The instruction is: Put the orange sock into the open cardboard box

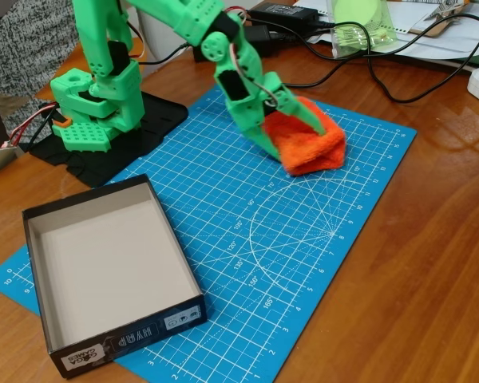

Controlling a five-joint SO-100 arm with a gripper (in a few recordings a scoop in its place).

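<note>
The orange sock is a fuzzy bundle on the far part of the blue cutting mat. My green gripper reaches down onto it from the left. One finger lies across the top of the sock and the other presses its left side, and the jaws are still closing on the sock. The sock's lower edge still touches the mat. The open cardboard box stands at the mat's near left corner, black outside and grey-beige inside, with nothing in it.
The arm's green base sits on a black plate at the back left. Black cables, a power brick and papers lie along the back of the wooden table. A person's patterned sleeve shows at the top left corner.
</note>
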